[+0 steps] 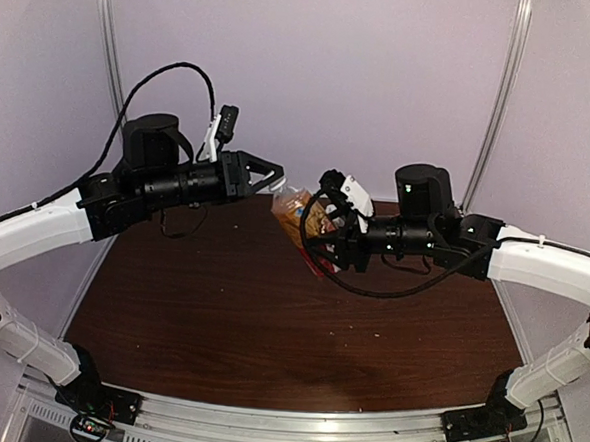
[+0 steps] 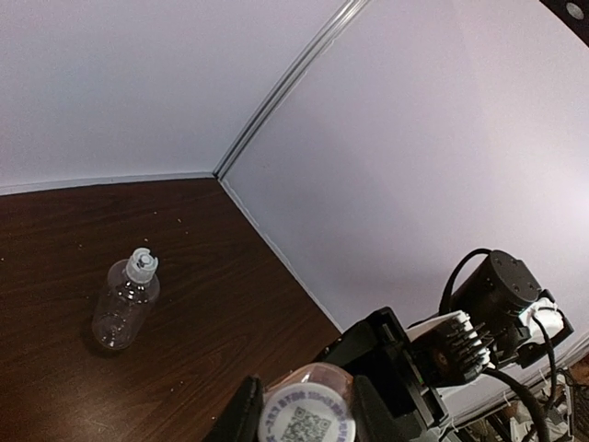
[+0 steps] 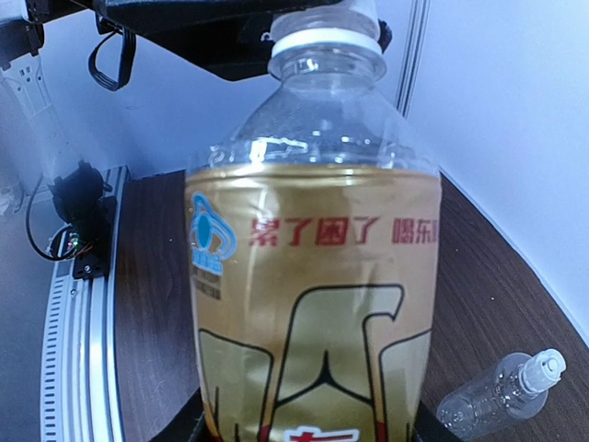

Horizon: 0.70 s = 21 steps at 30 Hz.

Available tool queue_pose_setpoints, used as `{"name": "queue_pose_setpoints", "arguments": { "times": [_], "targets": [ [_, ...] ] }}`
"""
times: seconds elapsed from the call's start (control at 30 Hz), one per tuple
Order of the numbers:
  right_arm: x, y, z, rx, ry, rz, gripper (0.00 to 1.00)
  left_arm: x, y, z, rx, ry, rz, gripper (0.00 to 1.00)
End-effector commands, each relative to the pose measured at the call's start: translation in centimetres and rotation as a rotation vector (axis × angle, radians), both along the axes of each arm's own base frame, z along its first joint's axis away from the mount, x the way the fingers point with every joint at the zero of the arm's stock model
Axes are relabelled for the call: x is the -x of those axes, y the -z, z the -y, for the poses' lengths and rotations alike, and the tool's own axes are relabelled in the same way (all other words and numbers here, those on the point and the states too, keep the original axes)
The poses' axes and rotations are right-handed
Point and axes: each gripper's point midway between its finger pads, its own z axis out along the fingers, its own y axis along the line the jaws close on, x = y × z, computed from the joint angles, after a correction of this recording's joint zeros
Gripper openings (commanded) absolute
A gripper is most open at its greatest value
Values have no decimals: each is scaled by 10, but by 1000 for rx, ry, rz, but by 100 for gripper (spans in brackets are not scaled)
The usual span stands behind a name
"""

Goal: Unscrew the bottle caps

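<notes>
The labelled bottle (image 1: 297, 215), gold-wrapped with red characters, is held tilted in the air above the table's far middle. My right gripper (image 1: 322, 231) is shut on its body (image 3: 313, 304). My left gripper (image 1: 273, 180) is shut on its whitish cap (image 2: 308, 419), which carries a printed code, with a dark finger (image 2: 241, 416) on either side. In the right wrist view the cap (image 3: 327, 23) sits at the top under the left gripper. The clear bottle (image 2: 126, 299) stands on the brown table with its cap (image 2: 141, 265) on, apart from both grippers; the right wrist view shows this bottle (image 3: 497, 398) too.
The brown table (image 1: 268, 330) is walled by pale panels at the back and sides, with a metal corner strip (image 2: 285, 87). The aluminium rail (image 1: 292, 436) with both arm bases runs along the near edge. Cables hang off both wrists.
</notes>
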Motion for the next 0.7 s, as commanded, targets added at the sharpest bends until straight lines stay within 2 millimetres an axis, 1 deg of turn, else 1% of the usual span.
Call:
{"name": "queue_pose_setpoints", "arguments": {
  "times": [0.0,0.1,0.2,0.23,0.33,0.4,0.43,0.57,0.67],
  "targets": [
    [-13,-10,15,-15,82,35,24,-20,-21,-22,41,-123,32,17],
    [-5,-10,10,-23,28,32,24,-18,-28,-14,66,-82,79,17],
    [1,-9,5,-29,-20,22,24,-12,-35,-5,80,-14,129,17],
    [2,-9,3,-33,-30,17,24,-10,-36,-1,77,6,145,16],
    [4,-10,-1,-48,-46,0,26,-5,-40,4,73,55,178,8],
    [2,-10,-3,-51,-45,-9,30,-1,-43,7,77,79,194,2],
    [1,-10,-4,-51,-43,-13,32,0,-44,8,81,90,201,0],
    [-1,-10,-8,-55,-51,-26,42,5,-45,13,87,131,209,0],
    [-1,-11,-11,-59,-58,-31,47,8,-46,16,88,157,211,0]
  ]
}}
